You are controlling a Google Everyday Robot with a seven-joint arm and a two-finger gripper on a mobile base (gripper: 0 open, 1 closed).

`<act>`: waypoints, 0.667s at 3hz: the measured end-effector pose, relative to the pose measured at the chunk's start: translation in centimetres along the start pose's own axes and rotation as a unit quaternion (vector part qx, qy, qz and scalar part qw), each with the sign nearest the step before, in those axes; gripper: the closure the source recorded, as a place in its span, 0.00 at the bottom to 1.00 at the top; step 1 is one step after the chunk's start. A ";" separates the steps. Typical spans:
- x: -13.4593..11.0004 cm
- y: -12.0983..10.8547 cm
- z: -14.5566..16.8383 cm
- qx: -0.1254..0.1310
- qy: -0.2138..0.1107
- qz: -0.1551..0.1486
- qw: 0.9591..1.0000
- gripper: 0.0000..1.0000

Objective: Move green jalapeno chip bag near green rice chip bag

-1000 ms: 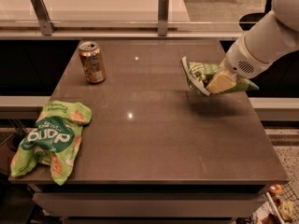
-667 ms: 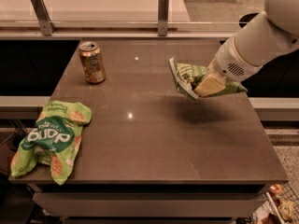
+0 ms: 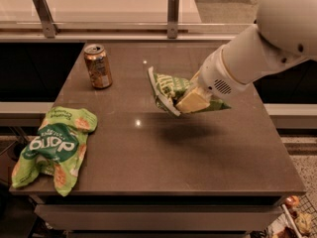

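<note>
The green jalapeno chip bag (image 3: 167,88) is a small pale green bag with white lettering and a white edge strip. It hangs tilted in the air above the middle of the table. My gripper (image 3: 190,100) is shut on the bag's right side, with the white arm reaching in from the upper right. The green rice chip bag (image 3: 52,148) is a larger bright green bag with a dark oval logo. It lies flat at the table's front left corner, partly over the edge, well to the left of the held bag.
A copper-coloured soda can (image 3: 97,66) stands upright at the back left of the brown table (image 3: 198,157). A pale counter with metal posts (image 3: 173,14) runs behind the table. The floor drops away on both sides.
My gripper has carried the jalapeno bag leftward, from over the table's right side toward its middle. The rice chip bag and the can have not moved.
</note>
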State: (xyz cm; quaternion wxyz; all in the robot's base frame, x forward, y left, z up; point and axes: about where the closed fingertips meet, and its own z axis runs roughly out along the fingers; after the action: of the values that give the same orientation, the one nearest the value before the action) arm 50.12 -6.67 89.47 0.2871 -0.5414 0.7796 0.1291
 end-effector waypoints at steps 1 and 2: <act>-1.3 2.7 1.5 -0.014 -0.026 0.016 0.999 1.00; -1.9 5.8 2.2 -0.009 -0.034 0.048 0.998 1.00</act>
State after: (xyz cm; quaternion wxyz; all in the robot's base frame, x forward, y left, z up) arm 45.92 -1.90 88.22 0.3022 -0.5009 0.7935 0.1679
